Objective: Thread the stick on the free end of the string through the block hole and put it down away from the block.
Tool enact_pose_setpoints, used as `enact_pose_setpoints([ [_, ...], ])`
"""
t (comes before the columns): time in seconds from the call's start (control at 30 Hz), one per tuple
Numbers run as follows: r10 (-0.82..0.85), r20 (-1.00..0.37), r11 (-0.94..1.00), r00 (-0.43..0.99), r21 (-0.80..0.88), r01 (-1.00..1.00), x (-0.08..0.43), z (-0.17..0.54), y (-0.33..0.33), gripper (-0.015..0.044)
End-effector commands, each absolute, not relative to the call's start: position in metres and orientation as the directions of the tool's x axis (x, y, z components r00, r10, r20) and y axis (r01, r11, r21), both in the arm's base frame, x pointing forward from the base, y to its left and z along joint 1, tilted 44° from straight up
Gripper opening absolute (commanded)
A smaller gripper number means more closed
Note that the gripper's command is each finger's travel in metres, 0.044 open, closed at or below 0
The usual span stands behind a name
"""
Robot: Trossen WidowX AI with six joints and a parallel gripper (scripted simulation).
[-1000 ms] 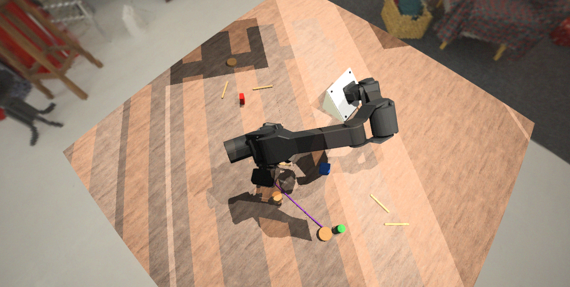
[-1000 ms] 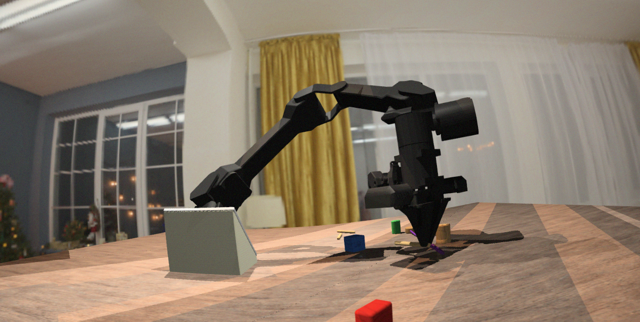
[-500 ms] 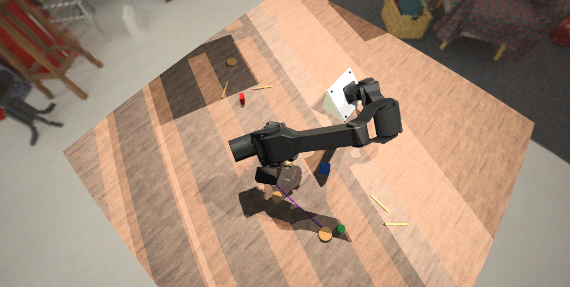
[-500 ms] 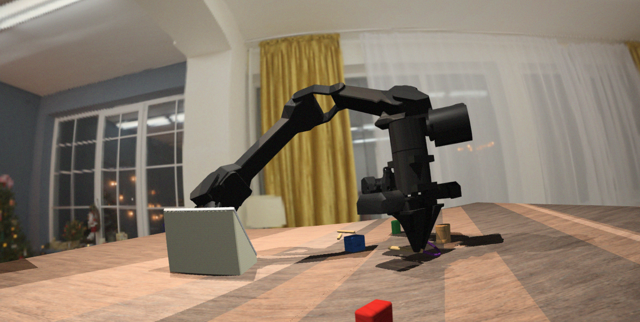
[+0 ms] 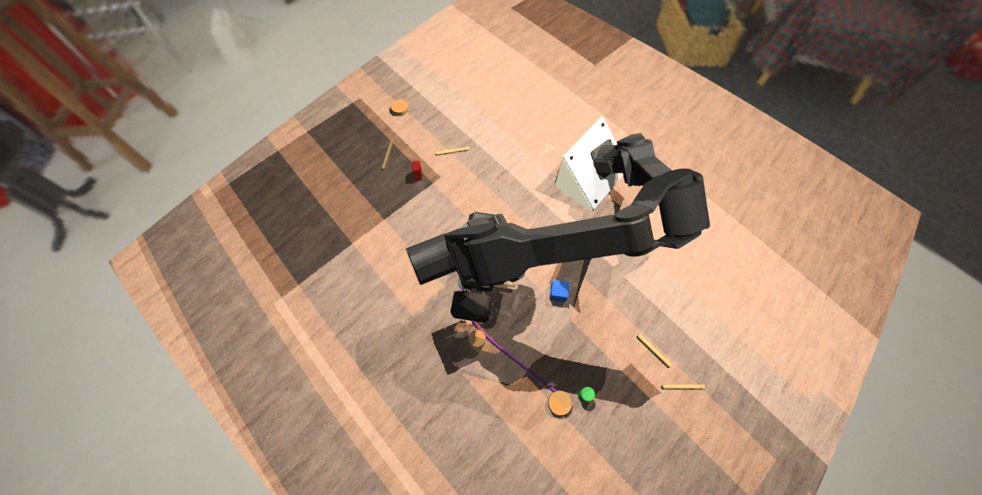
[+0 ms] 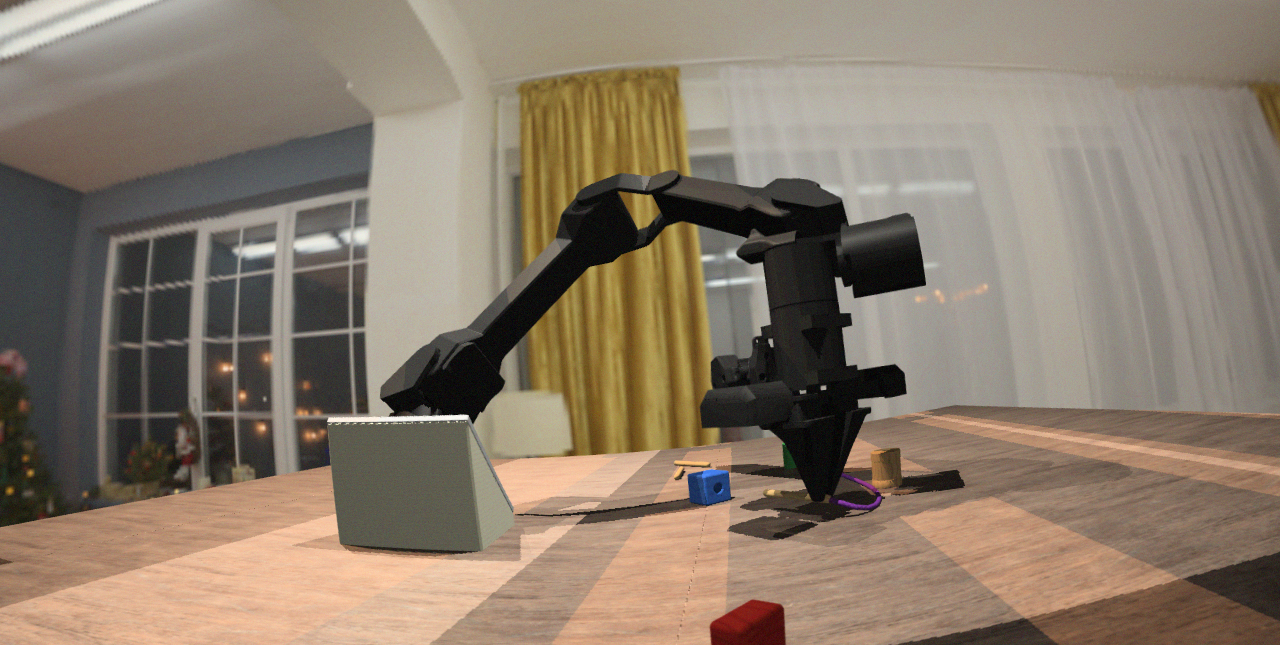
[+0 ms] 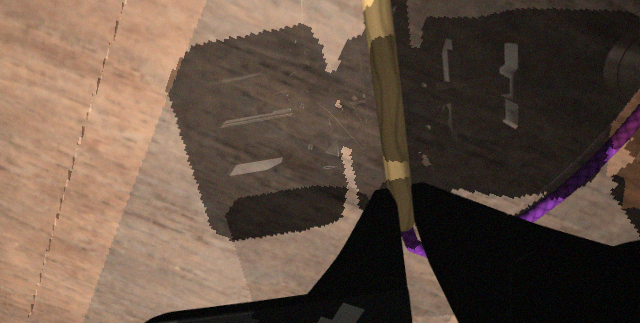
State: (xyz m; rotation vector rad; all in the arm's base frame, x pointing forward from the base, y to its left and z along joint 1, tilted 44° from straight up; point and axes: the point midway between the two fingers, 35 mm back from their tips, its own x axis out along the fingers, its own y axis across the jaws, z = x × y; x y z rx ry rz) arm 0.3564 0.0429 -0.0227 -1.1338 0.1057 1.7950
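The blue block [image 5: 559,291] [image 6: 709,487] stands on the table, its round hole showing in the exterior view. My gripper [image 6: 819,496] [image 7: 400,200] points down, very low over the table, shut on the thin wooden stick [image 5: 509,284] [image 6: 775,492] [image 7: 387,88] near its string end. The stick's free end points toward the block's side, apart from it. The purple string [image 5: 511,355] [image 6: 861,506] [image 7: 580,181] runs from the stick to the round wooden button [image 5: 560,403]. It is outside the block. The arm hides the fingertips in the top view.
A wooden cylinder [image 5: 477,338] [image 6: 886,468] stands near the gripper. A green cylinder [image 5: 587,394] [image 6: 788,456] is beside the button. Loose sticks [image 5: 654,350] [image 5: 683,387] [image 5: 452,150] [image 5: 387,155], a red block [image 5: 416,170] [image 6: 748,623], an orange disc [image 5: 399,107] and a pale wedge [image 6: 402,484] lie farther off.
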Motion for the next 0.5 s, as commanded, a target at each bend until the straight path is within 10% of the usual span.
enact_pose_setpoints([
  [0.0, 0.68, -0.728, -0.517, -0.089, -0.389, -0.763, 0.353, -0.019, 0.046, 0.0],
  [0.47, 0.68, -0.727, -0.516, -0.09, -0.389, -0.763, 0.342, -0.008, 0.055, 0.0],
])
